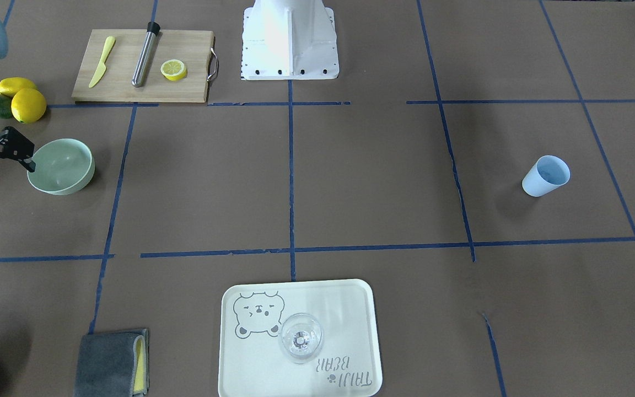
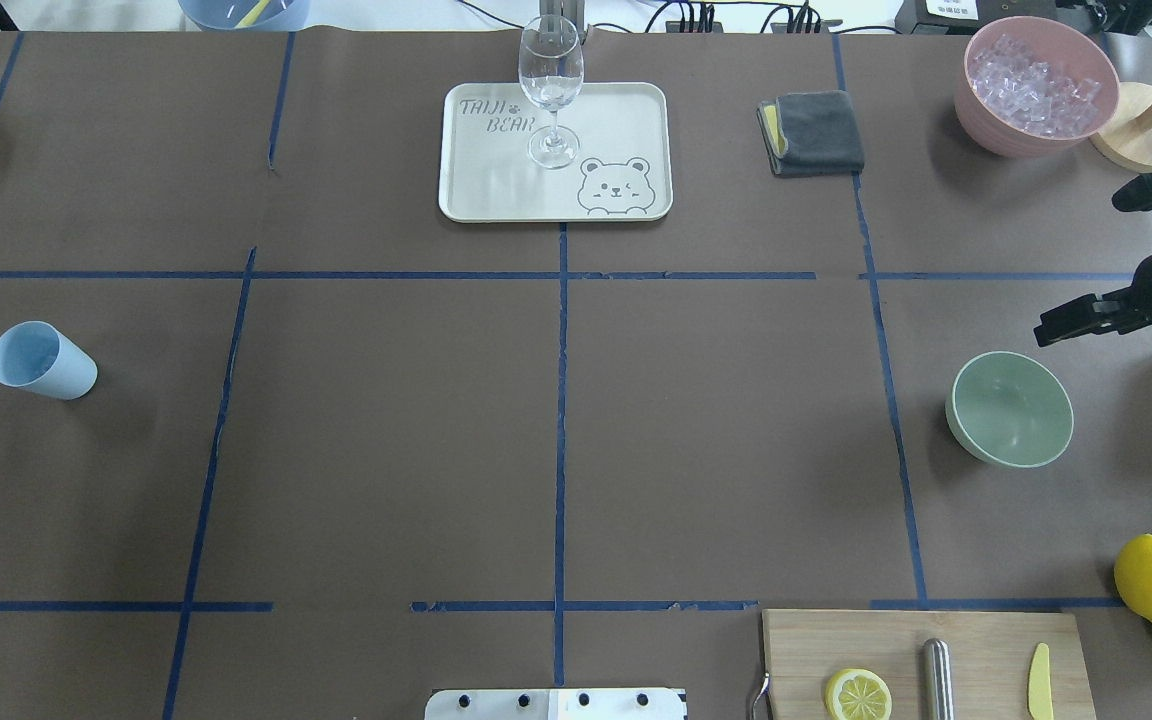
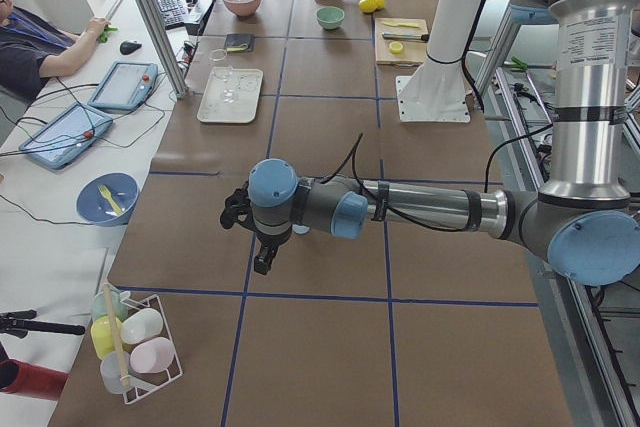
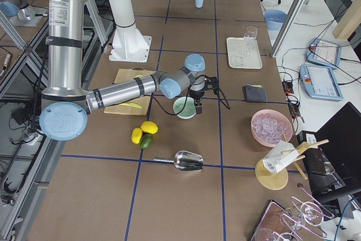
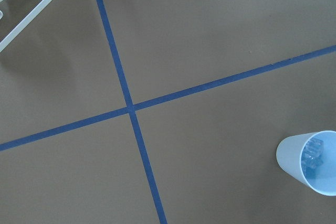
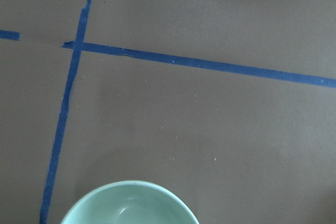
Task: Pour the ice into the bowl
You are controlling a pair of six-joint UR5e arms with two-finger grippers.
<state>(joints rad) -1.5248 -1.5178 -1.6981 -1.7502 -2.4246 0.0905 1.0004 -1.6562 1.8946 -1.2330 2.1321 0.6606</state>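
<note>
Pre-pour, I'd say: small clear ice cubes (image 5: 313, 155) are sitting in the pale blue plastic cup (image 5: 289, 156) near the left gripper (image 3: 258, 252) (span: can't tell), right gripper (image 1: 4, 168) is gaping wide, empty, beside the round mint-green bowl (image 2: 1011, 408), so next move's needing a bowl grasp

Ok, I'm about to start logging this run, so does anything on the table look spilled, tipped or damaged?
Nothing stands out. The bowl sits upright and empty. The blue cup stands with its ice inside, and I see no loose cubes. Only the blue tape is ragged, with gaps.
</note>
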